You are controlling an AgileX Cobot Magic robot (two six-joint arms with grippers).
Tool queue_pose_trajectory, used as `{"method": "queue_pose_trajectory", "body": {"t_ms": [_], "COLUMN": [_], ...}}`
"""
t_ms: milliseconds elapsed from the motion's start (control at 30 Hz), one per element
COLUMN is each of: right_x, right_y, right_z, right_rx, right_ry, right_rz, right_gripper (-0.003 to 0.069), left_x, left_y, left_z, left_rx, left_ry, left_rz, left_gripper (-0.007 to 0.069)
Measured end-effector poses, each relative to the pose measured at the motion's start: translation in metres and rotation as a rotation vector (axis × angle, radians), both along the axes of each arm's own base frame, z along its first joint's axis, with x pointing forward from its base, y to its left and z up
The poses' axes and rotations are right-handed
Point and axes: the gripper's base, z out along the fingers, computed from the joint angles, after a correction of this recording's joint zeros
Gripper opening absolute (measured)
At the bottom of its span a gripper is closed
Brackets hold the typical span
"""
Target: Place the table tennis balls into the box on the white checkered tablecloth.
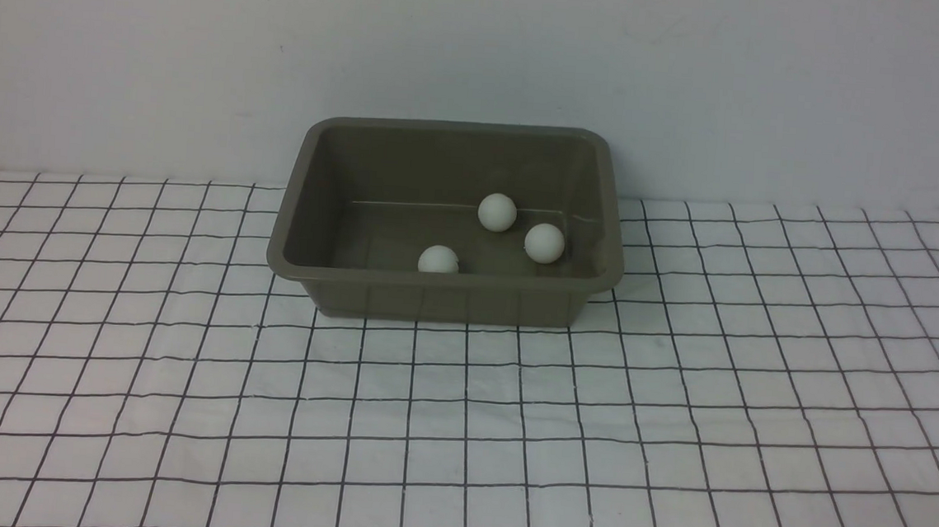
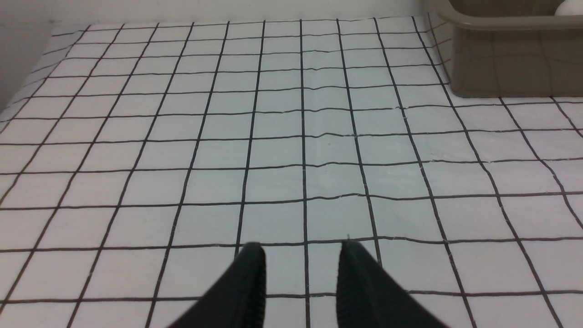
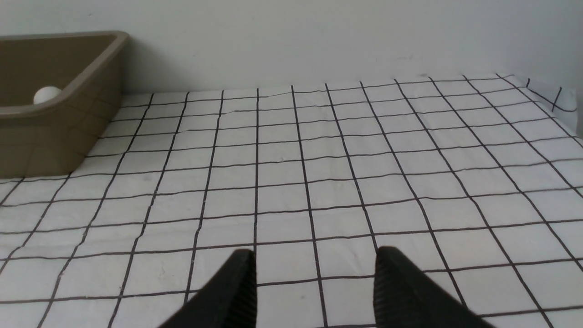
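Three white table tennis balls lie inside the olive-brown box [image 1: 434, 302]: one near the back [image 1: 497, 212], one to its right [image 1: 544, 242], one against the front wall [image 1: 438, 260]. The box stands on the white checkered tablecloth [image 1: 458, 428] by the wall. Neither arm shows in the front view. My left gripper [image 2: 300, 255] hovers open and empty over bare cloth, well short of the box [image 2: 510, 64], where the top of a ball [image 2: 571, 8] peeks over the rim. My right gripper [image 3: 314, 262] is also open and empty, with the box [image 3: 54, 136] and a ball [image 3: 45, 94] far off to one side.
A plain pale wall [image 1: 484, 50] rises directly behind the box. The slightly wrinkled cloth spreads wide on both sides and in front of the box. Its far right edge curls up [image 3: 560, 98].
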Motion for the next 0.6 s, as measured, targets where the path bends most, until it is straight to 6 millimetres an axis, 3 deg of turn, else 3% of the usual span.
{"method": "queue_pose_trajectory", "body": {"t_ms": [600], "right_x": [0.0001], "right_y": [0.0028], "right_z": [-0.0001], "right_rx": [-0.082], "right_ry": [-0.001], "right_rz": [0.055], "right_gripper": [0.0327], "left_x": [0.0001], "left_y": [-0.0001], "left_z": [-0.0002], "left_rx": [-0.003], "left_ry": [-0.001], "left_rz": [0.000], "left_gripper": [0.0205]}}
